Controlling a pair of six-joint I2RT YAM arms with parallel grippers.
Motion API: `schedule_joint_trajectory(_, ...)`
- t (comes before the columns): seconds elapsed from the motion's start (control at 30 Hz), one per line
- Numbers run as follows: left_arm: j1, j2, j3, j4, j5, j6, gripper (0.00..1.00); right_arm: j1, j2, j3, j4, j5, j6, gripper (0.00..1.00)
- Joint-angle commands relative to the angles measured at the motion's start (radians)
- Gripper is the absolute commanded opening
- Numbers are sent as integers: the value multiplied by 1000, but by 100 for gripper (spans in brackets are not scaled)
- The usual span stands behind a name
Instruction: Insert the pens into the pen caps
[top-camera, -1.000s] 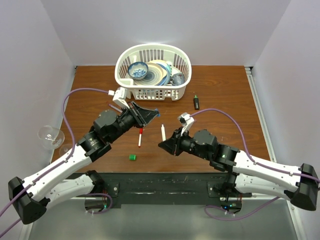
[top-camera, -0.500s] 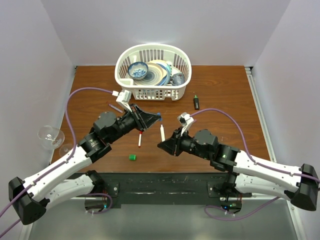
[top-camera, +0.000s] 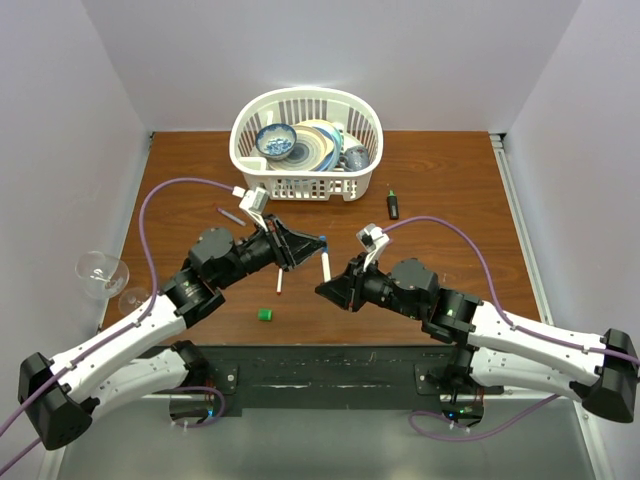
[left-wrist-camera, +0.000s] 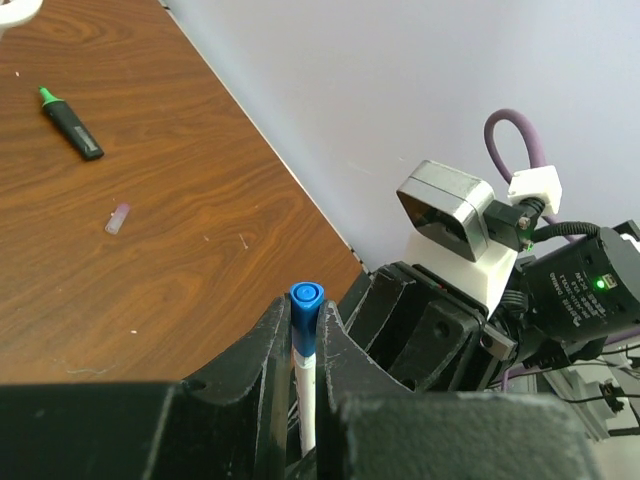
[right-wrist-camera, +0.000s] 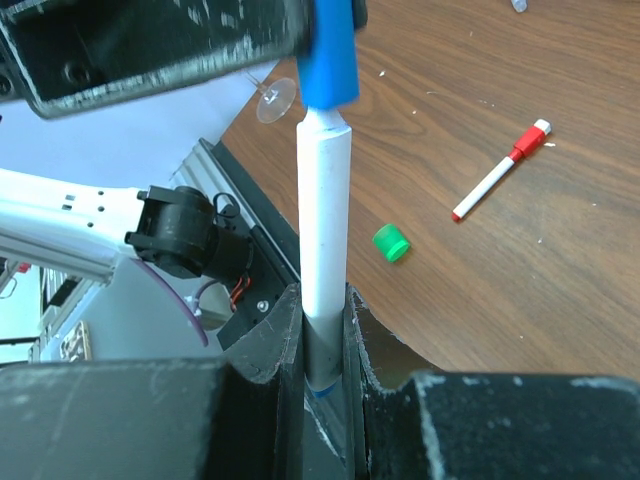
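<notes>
Meeting tip to mouth: the blue cap (right-wrist-camera: 328, 60) sits on the top end of the white pen (right-wrist-camera: 324, 220), centre of the right wrist view, both held off the table (right-wrist-camera: 560, 300). Cap and pen share one long axis, running straight up that frame. In the top view the same line runs from lower centre to upper centre, cap at the upper end. Cap's lower rim lies at the pen's tapered shoulder; whether it is fully home cannot be told.

Clenched on the cap is the left gripper (left-wrist-camera: 305, 312), entering from the upper left of the right wrist view. Clamped on the pen's lower barrel is the right gripper (right-wrist-camera: 322, 298), bottom of that frame.

Judgement: the next move turns on the shared axis, a push of pen into cap along it with no sideways drift. Both arms are equally near, each on its own part.

On the table, right of the held pen: the red-capped pen (right-wrist-camera: 500, 172), with the green cap (right-wrist-camera: 391, 242) near it but apart. The marker (top-camera: 393, 204) lies uncapped, right of the basket (top-camera: 305, 185).
</notes>
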Motion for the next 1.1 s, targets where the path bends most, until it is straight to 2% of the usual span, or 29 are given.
schedule_joint_trajectory(0.0, -2, -4, -15, 69, 71, 5, 0, 3, -21, 39, 45, 4, 7, 0)
schedule_joint_trajectory(0.17, -2, -6, -33, 53, 121, 34, 0, 4, -64, 21, 68, 0, -12, 0)
schedule_joint_trajectory(0.37, -2, 20, -38, 108, 282, 36, 0, 3, -134, 32, 58, 4, -81, 0)
schedule_joint_trajectory(0.47, -2, 46, -23, 121, 336, 31, 0, 3, -125, 73, -16, 3, -123, 0)
schedule_joint_trajectory(0.53, -2, 48, -12, 129, 354, 25, 6, 4, -122, 79, -21, -25, -137, 0)
schedule_joint_trajectory(0.67, -2, 4, -1, 146, 336, 27, 34, 3, -133, 76, -16, -60, -131, 0)
schedule_joint_trajectory(0.77, -2, -41, 10, 132, 290, 51, 50, 3, -139, 81, -13, -91, -117, 0)
schedule_joint_trajectory(0.93, -2, -60, 51, 111, 264, 83, 60, 3, -131, 94, -22, -123, -112, 0)
schedule_joint_trajectory(1.07, -2, -32, 99, 71, 261, 128, 62, 3, -134, 98, -7, -154, -100, 0)
